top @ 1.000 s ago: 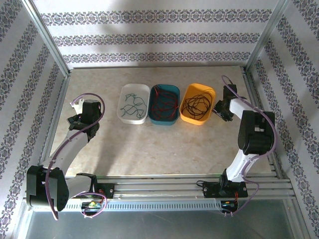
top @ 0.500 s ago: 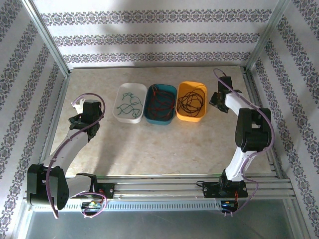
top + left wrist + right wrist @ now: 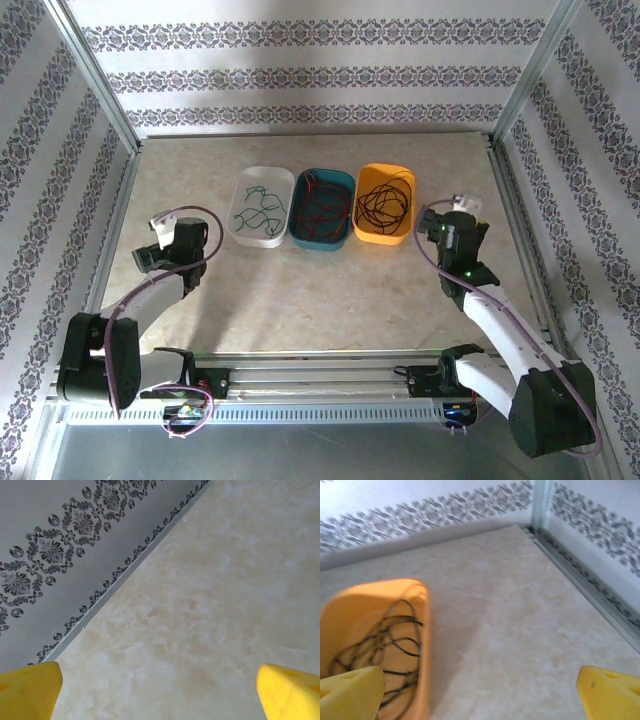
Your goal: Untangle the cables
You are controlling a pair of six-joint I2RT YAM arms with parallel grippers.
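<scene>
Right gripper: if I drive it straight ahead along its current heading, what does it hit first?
Most likely bare table, just right of the orange bin holding the black cables. On the right gripper, the finger nearer the bin could graze its wall; depth is unclear.

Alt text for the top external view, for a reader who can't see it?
Three tubs sit in a row on a marble-look table: a white tub with green cables, a teal tub with red cables, an orange tub with black cables. The left tool and right tool hover either side, holding nothing.
</scene>
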